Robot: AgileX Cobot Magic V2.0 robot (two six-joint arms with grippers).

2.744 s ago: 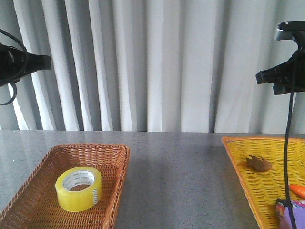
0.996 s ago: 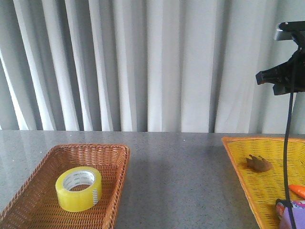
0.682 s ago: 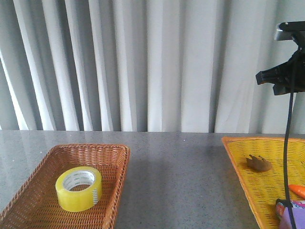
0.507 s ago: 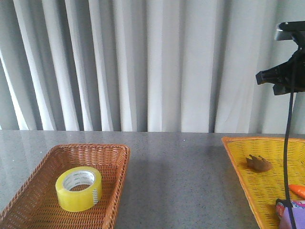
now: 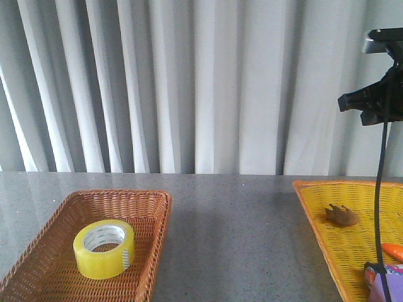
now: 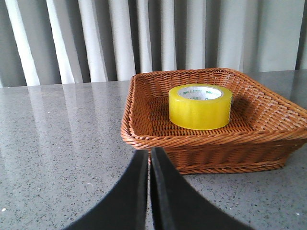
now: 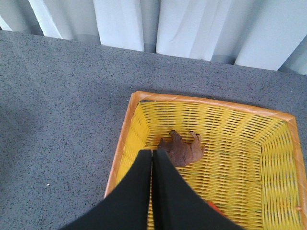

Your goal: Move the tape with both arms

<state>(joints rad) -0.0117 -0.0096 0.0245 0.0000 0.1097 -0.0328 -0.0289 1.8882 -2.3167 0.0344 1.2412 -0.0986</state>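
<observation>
The tape (image 5: pixel 104 249) lies flat, core hole up, in the middle of the brown basket (image 5: pixel 152 245) at the table's (image 5: pixel 233 233) front left corner. Nothing touches it.

The left gripper (image 6: pixel 149 165) sits low over the table just outside the basket wall, pointed at the roll, with its fingers pressed together and holding nothing. It is out of the front view. The right gripper (image 7: pixel 152 165) hangs high above the yellow basket (image 7: pixel 283 158) at the table's right edge, fingers also closed and empty, over a small brown toy (image 7: pixel 182 149).

The step in hand looks like the left arm's reach for the roll. To do it well, the fingers should spread before they cross the rim, and the arm should lift enough to clear the woven wall. One finger down through the core and one outside the band would likely hold firmly; pinching across the whole roll probably needs a wider spread. A grip on one side would leave the far side free for the right gripper, which has to come toward the table's middle for the handover. The film may be slick, so the squeeze should be firm.
</observation>
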